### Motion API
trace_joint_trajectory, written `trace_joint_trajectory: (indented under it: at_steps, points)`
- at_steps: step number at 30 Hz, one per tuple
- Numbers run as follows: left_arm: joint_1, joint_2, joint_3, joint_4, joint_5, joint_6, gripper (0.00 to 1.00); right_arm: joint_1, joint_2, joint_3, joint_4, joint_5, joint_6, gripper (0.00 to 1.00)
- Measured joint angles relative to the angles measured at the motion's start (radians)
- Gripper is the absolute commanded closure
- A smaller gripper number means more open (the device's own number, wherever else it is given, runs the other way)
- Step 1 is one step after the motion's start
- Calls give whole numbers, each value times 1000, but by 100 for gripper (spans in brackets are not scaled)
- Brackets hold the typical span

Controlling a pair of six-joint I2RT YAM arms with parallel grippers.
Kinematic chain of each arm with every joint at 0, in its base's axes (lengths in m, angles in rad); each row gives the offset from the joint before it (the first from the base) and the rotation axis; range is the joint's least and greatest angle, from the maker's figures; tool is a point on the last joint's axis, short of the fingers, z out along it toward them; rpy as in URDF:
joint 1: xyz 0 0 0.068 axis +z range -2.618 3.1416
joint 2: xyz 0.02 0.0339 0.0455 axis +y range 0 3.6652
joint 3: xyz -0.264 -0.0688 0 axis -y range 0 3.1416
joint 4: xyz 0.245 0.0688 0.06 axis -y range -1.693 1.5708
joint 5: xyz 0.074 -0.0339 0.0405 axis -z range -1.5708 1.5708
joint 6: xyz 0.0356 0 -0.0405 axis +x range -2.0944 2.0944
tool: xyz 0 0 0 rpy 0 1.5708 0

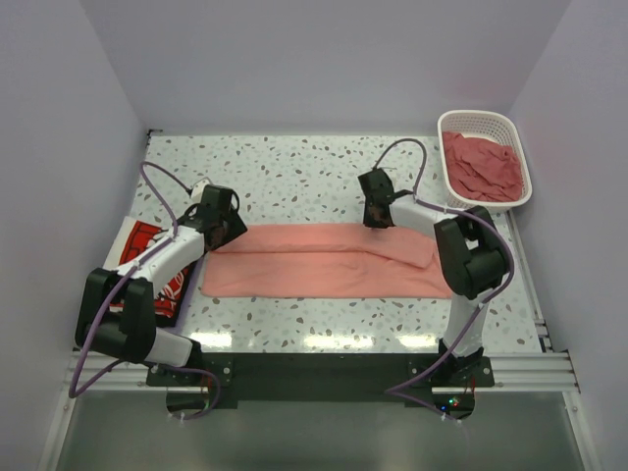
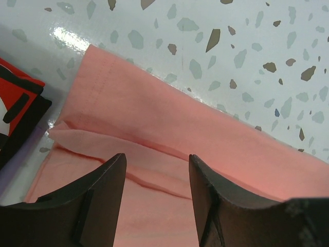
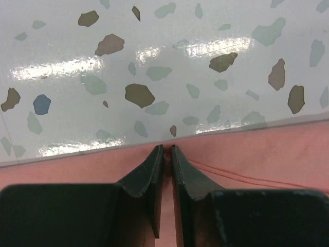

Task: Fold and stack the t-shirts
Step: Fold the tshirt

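Pink tee (image 1: 324, 260) — table centre, folded lengthwise into a strip, crosswise fold judged due; left gripper (image 2: 157, 162) spread over its 9 o'clock end, right gripper (image 3: 165, 150) pressed together at its 12 o'clock edge — next, pinch one end, carry it across.

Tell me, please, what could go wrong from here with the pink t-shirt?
1. The right gripper is shut at the far edge of the pink t-shirt; so thin a hold, if any, might slip.
2. The left gripper hangs open over loose folded layers; it may catch only one and spoil the fold.
3. The printed t-shirt lies close by and could be dragged.
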Motion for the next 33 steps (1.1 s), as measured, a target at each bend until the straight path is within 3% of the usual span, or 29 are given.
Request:
trace_joint_trajectory:
  at_steps: [9,18,33]
  points:
    - [0,1,0,5,0,0,43,1,-69,-23,-6,15,5,100]
    - [0,6,-17,12,1,0,43,1,-190,-108,-13,13,14,100]
    - [0,36,-32,37,40,-23,44,14,-521,-380,-14,-37,59,100]
